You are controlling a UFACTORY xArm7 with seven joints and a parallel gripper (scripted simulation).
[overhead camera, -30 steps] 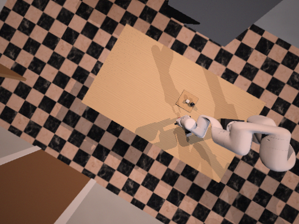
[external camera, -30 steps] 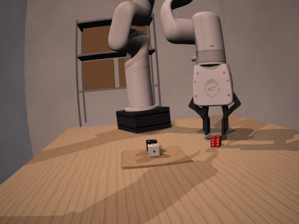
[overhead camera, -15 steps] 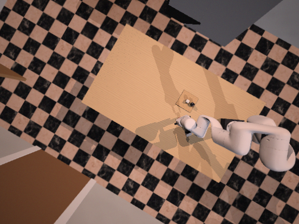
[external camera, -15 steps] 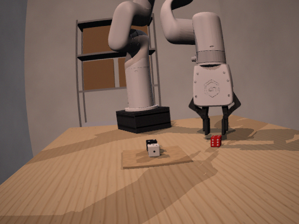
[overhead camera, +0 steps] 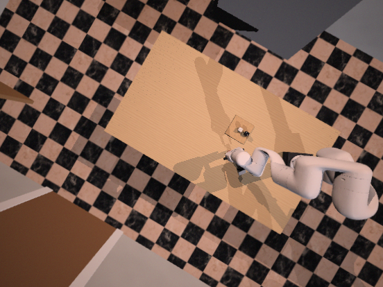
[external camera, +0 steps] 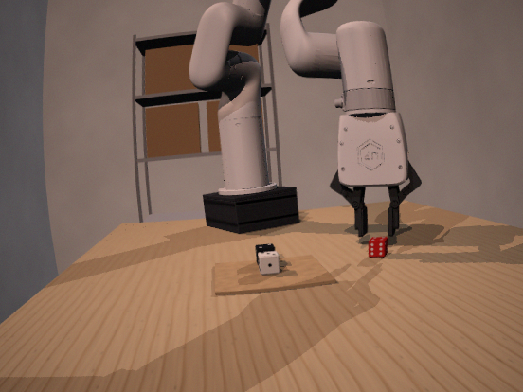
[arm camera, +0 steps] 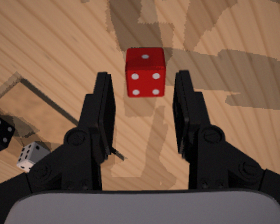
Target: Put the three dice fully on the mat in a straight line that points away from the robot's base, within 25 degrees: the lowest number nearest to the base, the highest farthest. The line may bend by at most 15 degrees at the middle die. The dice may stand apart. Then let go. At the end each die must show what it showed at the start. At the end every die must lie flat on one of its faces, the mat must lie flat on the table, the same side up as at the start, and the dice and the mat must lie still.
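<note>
The red die (external camera: 377, 247) (arm camera: 145, 82) lies flat on the table beside the mat, with four pips on top and six facing away from the base. The gripper (external camera: 377, 234) (arm camera: 143, 76) is part open and empty just above the red die, one finger to each side of it in the wrist view. The wooden mat (overhead camera: 230, 132) (external camera: 227, 283) (arm camera: 22, 102) lies flat. The white die (overhead camera: 240, 129) (external camera: 269, 263) (arm camera: 32, 156) and the black die (overhead camera: 246, 134) (external camera: 257, 251) (arm camera: 4, 133) sit on it, close together, black nearer the base. Their top numbers are hard to read.
The robot's black base (external camera: 265, 215) stands at the table's far end in the exterior view. The wooden table (overhead camera: 146, 95) (external camera: 142, 333) carries arm shadows. A shelf rack (external camera: 135, 130) stands behind the base.
</note>
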